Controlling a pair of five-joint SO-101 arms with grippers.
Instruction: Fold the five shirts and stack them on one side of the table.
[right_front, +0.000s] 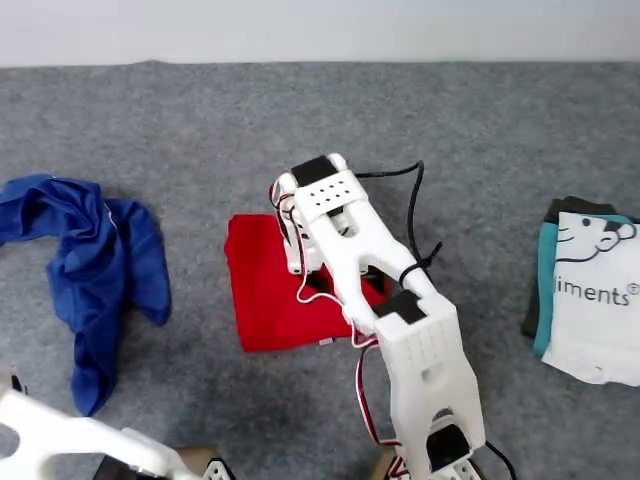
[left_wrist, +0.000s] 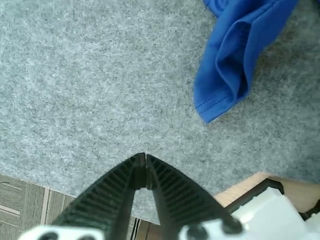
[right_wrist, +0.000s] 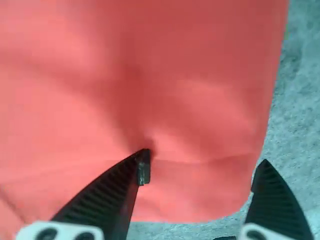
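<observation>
The folded red shirt (right_front: 255, 295) is pictured mid-way across the counter (right_front: 200, 130), one edge straddled by the spread fingers of the right gripper (right_wrist: 202, 167), one apparently pressed into the cloth. The left gripper (left_wrist: 145, 167), fingers pressed together, is held near the blue shirt (left_wrist: 235, 55).

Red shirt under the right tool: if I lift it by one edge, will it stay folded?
Probably floppy: the red shirt dimples where the open right tool presses it. Lifted by one edge, its folded layers would likely sag open. Pushed, it may bunch rather than slide, as the grey mat looks fuzzy.
</observation>
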